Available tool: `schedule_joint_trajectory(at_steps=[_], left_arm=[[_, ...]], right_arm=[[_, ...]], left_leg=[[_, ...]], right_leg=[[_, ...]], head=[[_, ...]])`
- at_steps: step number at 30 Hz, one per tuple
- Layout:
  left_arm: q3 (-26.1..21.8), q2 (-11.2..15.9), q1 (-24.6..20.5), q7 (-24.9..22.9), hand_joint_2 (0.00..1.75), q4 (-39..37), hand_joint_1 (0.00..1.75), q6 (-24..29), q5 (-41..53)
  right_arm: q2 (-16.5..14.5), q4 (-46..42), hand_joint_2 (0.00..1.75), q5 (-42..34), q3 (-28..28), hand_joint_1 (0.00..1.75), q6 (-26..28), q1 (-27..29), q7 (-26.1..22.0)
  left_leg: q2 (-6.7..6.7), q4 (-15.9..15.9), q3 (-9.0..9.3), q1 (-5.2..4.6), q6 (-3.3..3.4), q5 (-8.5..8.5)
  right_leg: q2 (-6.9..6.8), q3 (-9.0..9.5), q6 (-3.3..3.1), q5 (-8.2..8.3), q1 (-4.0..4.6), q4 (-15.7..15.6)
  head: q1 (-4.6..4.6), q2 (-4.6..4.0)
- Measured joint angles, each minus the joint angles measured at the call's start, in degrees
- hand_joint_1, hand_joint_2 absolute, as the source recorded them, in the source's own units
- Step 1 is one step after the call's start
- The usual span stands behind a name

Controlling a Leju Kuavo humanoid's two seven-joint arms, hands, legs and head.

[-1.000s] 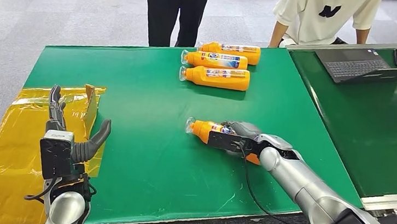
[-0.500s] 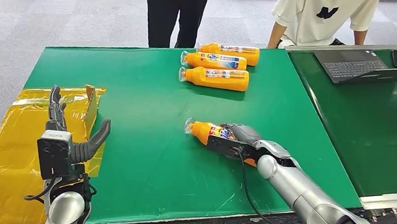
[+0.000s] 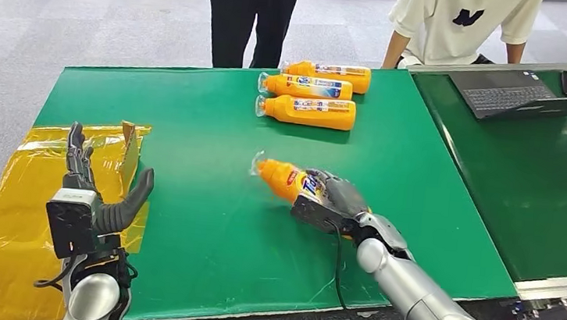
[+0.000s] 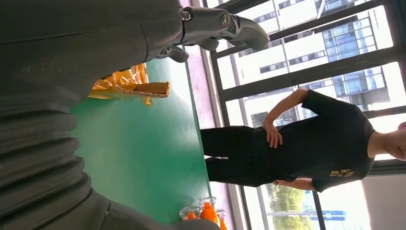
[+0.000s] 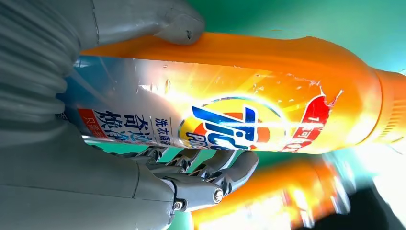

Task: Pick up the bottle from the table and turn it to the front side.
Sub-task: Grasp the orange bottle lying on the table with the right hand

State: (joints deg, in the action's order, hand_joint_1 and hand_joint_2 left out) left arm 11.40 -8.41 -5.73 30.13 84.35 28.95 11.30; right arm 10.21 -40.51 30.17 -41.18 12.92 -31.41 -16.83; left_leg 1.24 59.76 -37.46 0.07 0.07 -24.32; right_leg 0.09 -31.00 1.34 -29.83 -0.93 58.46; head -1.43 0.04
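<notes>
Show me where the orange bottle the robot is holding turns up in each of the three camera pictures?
Head view: the held bottle sits mid-table in the right hand.
Right wrist view: the same bottle spans the picture, fingers wrapped around it.
Left wrist view: not in it.
Shared landmark: the green table.

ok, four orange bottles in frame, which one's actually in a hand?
The detergent bottle nearest the robot, alone mid-table: the right hand grips its body, cap pointing left. The other three bottles lie side by side, untouched, at the table's far edge.
</notes>
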Motion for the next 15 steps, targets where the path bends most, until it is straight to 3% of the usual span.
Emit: schedule_joint_trajectory(at_steps=[7, 15], left_arm=[[-0.23, -0.89, -2.35, 2.51, 1.75, -3.13, 0.0, -2.09, -3.85], [-0.58, -1.49, -2.9, 1.72, 1.75, -4.89, 0.0, -4.06, -2.7]], right_arm=[[-5.07, -7.8, 1.75, 11.01, 7.37, 1.75, 12.69, 1.62, -1.19], [-10.26, -10.85, 1.75, 18.07, 9.99, 1.75, 16.64, 1.24, -0.98]], left_leg=[[0.09, -0.03, -0.1, 0.0, -0.01, 0.0], [0.08, -0.04, -0.17, 0.0, -0.03, -0.02]], right_leg=[[0.09, -0.15, -0.04, -0.02, 0.0, 0.01], [0.09, -0.22, -0.05, -0.03, 0.0, 0.02]], head=[[-0.01, 0.0], [-0.01, 0.0]])
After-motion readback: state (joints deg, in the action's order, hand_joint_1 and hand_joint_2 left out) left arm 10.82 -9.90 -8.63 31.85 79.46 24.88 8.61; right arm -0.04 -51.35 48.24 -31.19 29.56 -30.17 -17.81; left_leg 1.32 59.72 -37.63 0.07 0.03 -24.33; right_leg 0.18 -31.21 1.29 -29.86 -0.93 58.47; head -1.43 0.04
